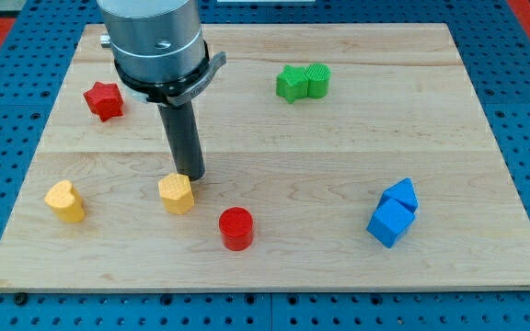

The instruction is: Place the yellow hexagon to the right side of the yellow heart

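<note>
Care matters: my tip (191, 176), a plain rod end effector gripping nothing, touches the yellow hexagon (177, 193) just right of the yellow heart (65, 200), so nudge gently.

The pale wooden bench (339, 129) carries a red star (104, 100) at the view's upper left, two touching green blocks (303, 83) near the top, a yellow heart (65, 200) at lower left, a yellow hexagon (177, 193) to its right, a red cylinder (236, 228), and two touching blue blocks (393, 213) at lower right.
</note>
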